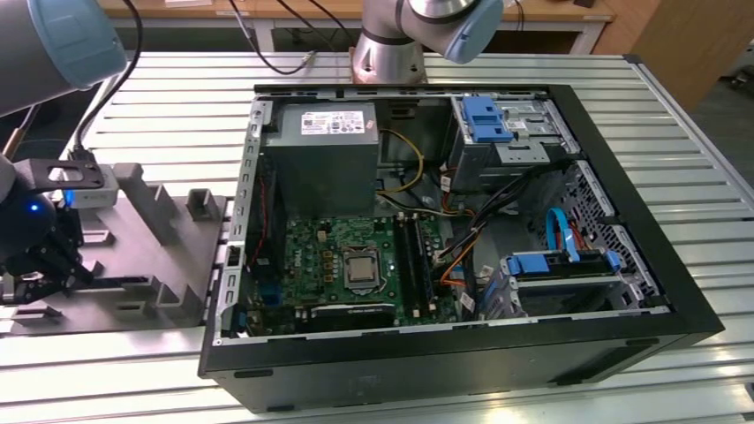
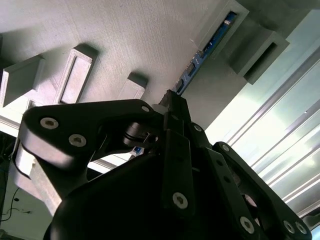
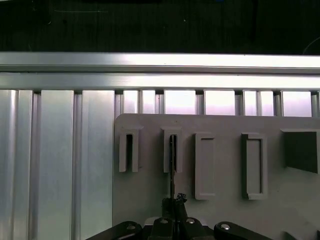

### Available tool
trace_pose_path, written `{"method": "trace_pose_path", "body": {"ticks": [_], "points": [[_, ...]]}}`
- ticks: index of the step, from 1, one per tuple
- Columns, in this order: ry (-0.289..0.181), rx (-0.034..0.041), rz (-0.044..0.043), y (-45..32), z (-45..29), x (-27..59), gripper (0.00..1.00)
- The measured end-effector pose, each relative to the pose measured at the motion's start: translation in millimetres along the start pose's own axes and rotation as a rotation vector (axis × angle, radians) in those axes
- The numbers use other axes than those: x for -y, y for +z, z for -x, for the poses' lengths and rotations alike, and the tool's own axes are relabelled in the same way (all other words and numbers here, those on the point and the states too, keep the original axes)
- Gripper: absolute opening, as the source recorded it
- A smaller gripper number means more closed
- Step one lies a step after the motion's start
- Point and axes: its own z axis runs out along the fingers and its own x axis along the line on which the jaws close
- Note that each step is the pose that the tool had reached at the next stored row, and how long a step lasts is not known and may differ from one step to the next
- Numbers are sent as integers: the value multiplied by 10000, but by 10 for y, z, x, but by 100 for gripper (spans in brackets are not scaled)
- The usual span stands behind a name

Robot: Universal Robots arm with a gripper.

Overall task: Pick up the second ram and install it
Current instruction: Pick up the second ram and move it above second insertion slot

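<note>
Tool [image 2: 172, 98] clamps the second ram [image 2: 207, 45] standing in gray holder [image 2: 125, 35].

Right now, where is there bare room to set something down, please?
Bare table slats between the grey holder and the arm's base. Crowded: the holder, where the gripper clamps the second ram, and inside the case.

No legible text; white label [image 1: 331, 122] on power supply [image 1: 316, 177], print unreadable.
</note>
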Motion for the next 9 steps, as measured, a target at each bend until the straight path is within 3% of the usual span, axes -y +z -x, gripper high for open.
{"method": "trace_pose_path", "body": {"ticks": [9], "points": [[0, -4, 5, -15, 0, -1, 12]]}}
